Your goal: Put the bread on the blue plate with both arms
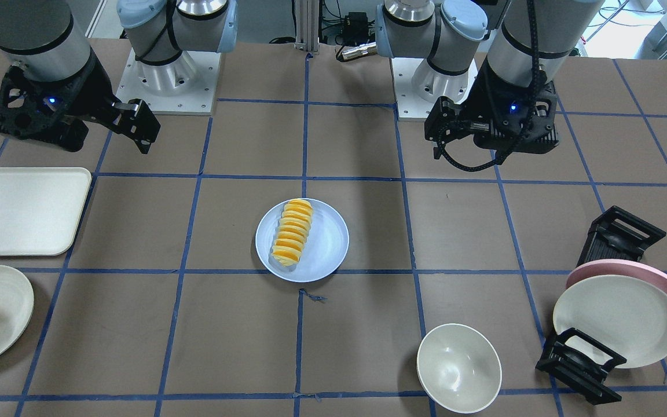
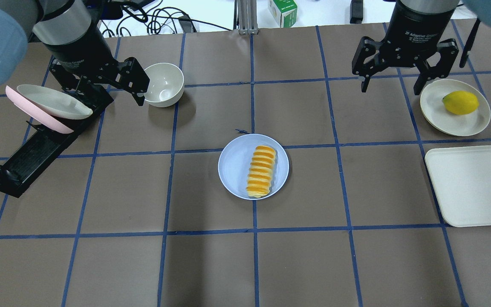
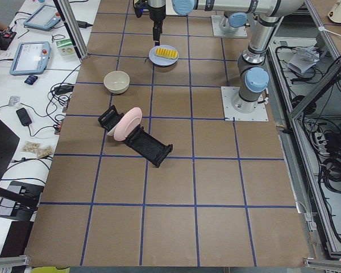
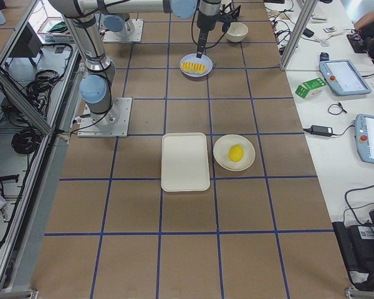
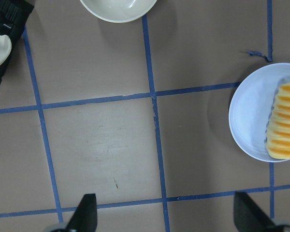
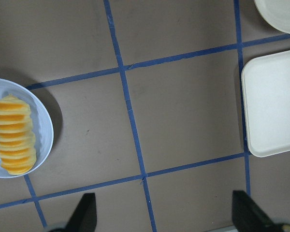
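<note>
The bread (image 2: 261,171), a ridged yellow-orange loaf, lies lengthwise on the blue plate (image 2: 235,166) at the table's middle. It also shows in the front view (image 1: 293,231) on the plate (image 1: 329,243), and in both wrist views, bread (image 5: 282,128) and bread (image 6: 13,135). My left gripper (image 2: 105,87) is open and empty, raised over the far left near the bowl. My right gripper (image 2: 391,83) is open and empty, raised over the far right. Both are well away from the plate. Their open fingertips (image 5: 84,215) and fingertips (image 6: 84,212) frame bare table.
A white bowl (image 2: 163,84) stands beside the left gripper. A black dish rack (image 2: 24,157) holds a pink plate (image 2: 36,115) and a cream plate (image 2: 53,102). At the right are a cream plate (image 2: 437,106) with a yellow fruit (image 2: 460,102) and a cream tray (image 2: 475,183).
</note>
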Robot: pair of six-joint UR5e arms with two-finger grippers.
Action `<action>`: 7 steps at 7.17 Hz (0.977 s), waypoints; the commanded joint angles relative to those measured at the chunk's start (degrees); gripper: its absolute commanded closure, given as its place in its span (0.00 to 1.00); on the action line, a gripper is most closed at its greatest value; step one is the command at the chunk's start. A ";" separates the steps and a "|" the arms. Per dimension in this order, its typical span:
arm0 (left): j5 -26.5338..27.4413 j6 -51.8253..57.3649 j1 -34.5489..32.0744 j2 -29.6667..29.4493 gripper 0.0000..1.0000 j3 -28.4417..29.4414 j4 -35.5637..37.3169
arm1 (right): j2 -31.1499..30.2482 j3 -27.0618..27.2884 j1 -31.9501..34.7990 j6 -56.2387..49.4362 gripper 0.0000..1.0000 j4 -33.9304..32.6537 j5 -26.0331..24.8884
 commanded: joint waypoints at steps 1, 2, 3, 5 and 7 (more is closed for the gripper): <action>-0.07 -0.10 -0.07 0.04 0.00 0.03 -0.03 | -1.40 2.03 0.26 0.39 0.00 -1.91 0.76; 0.10 -0.10 -0.07 0.04 0.00 0.03 -0.03 | -1.41 2.03 0.26 -0.05 0.00 -1.91 0.76; 0.36 -0.45 -0.07 0.04 0.00 0.11 -0.12 | -1.41 2.03 0.26 -0.23 0.00 -1.91 0.85; 0.45 -1.33 -0.07 -0.22 0.00 0.46 -0.03 | -1.41 1.94 0.35 -0.75 0.00 -2.17 3.99; 0.36 -1.07 0.01 -0.57 0.00 0.55 0.06 | -1.41 2.12 0.35 -1.63 0.00 -2.26 4.10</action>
